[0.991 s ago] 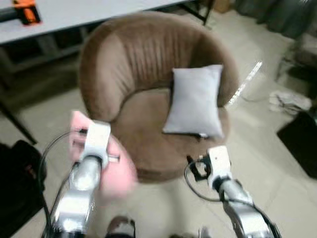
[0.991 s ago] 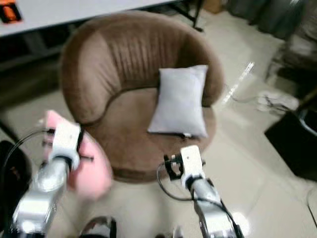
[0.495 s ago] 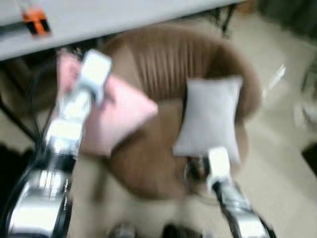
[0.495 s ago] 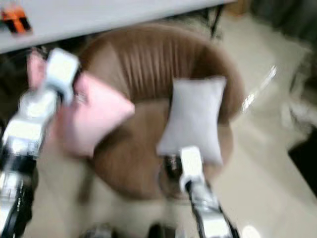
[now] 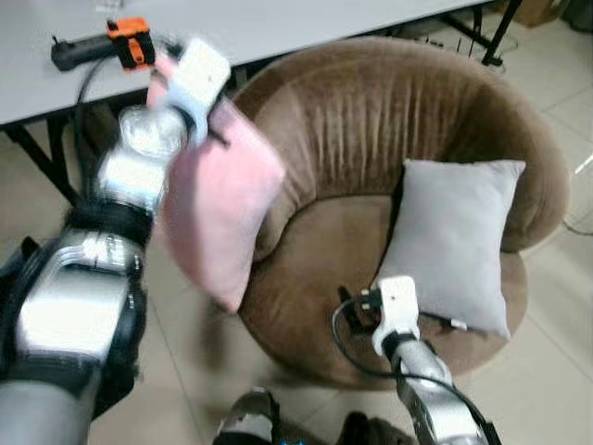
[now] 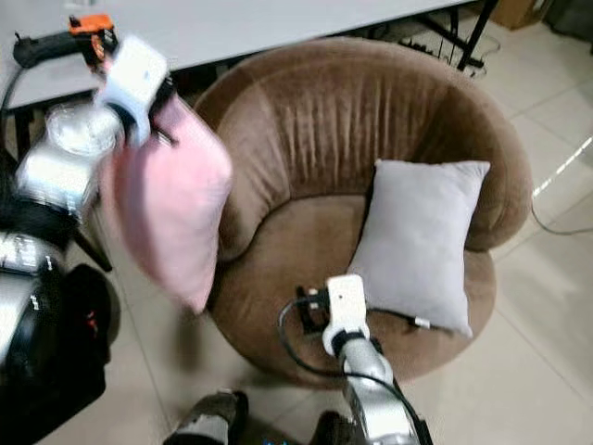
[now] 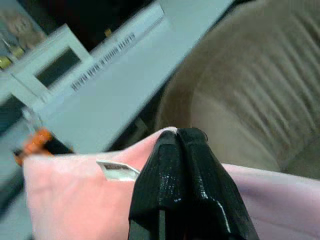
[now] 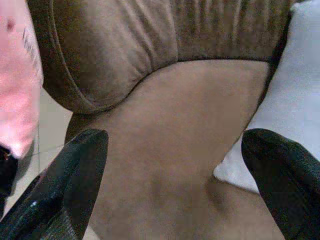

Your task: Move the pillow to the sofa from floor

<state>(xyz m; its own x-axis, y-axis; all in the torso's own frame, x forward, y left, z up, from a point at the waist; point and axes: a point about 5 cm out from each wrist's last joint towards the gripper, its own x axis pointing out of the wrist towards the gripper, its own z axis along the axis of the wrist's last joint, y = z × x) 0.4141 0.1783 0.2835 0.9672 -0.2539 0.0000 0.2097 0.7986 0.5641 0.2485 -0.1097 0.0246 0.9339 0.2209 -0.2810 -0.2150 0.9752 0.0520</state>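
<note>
As our left gripper [image 7: 180,150] pinches the soft pink pillow [image 5: 222,199] upper left, it hangs clear to reach the round brown velvet sofa [image 5: 389,120]; our right gripper [image 8: 170,185] stays out of it, spread

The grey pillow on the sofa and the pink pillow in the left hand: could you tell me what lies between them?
In the left eye view, only bare brown sofa seat and backrest lie between the grey pillow and pink pillow.
</note>
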